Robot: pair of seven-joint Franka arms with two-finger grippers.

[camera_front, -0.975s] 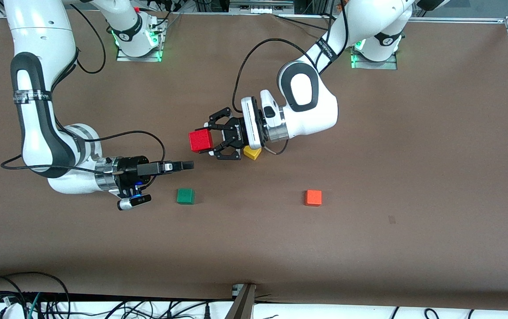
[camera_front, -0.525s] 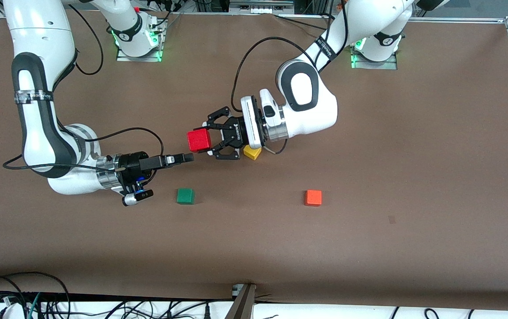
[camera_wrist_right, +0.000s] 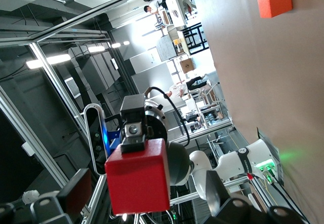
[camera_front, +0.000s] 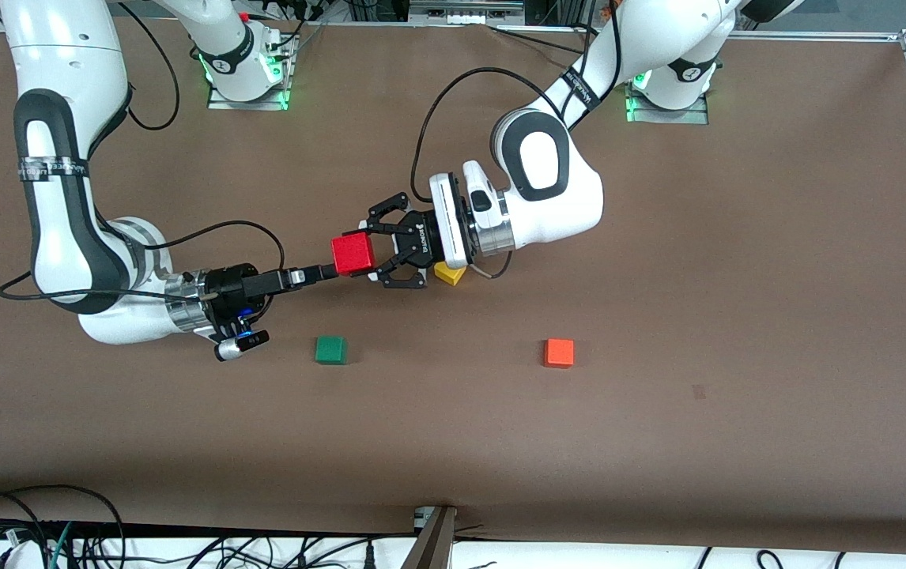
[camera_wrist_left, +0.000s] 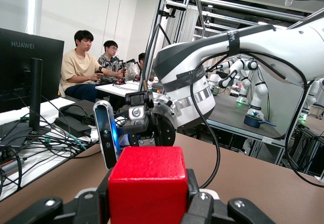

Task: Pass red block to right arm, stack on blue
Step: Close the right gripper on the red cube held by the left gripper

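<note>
My left gripper (camera_front: pixel 370 254) is shut on the red block (camera_front: pixel 352 254) and holds it in the air over the middle of the table. The block fills the low middle of the left wrist view (camera_wrist_left: pixel 148 183), between the claw's fingers. My right gripper (camera_front: pixel 329 272) is level with the block, and its slim fingers reach the block's edge. In the right wrist view the red block (camera_wrist_right: pixel 137 176) sits between my open fingers (camera_wrist_right: pixel 76 191), with gaps on both sides. The blue cube shows in no view.
A yellow cube (camera_front: pixel 450 273) lies on the table under the left wrist. A green cube (camera_front: pixel 330 349) lies nearer the front camera, close to the right forearm. An orange cube (camera_front: pixel 558 352) lies toward the left arm's end and also shows in the right wrist view (camera_wrist_right: pixel 275 2).
My right gripper has moved toward the red block, from over the green cube's area until its fingertips reach the block. The left gripper with the block has barely moved.
</note>
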